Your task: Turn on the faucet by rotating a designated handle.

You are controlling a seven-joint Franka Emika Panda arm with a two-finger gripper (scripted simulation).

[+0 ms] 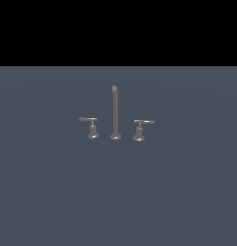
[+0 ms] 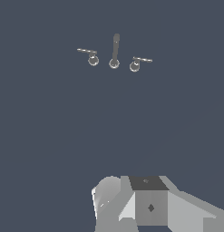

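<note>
The faucet is a small dull-grey three-piece set on a flat blue-grey floor. Its tall thin spout post (image 1: 114,113) stands upright in the middle. The handle (image 1: 92,127) stands at the exterior view's left of the post, its thin flat arm pointing left. A chunkier twin handle (image 1: 139,129) stands at the right, its arm pointing right. The wrist view shows the post (image 2: 114,50), the handle (image 2: 91,55) and the twin (image 2: 137,62) from above, far off. Only my gripper's grey housing (image 2: 149,204) shows there; its fingers are out of sight. No arm shows in the exterior view.
The blue-grey floor (image 1: 53,192) spreads around the faucet on all sides. A black band fills the top of the exterior view.
</note>
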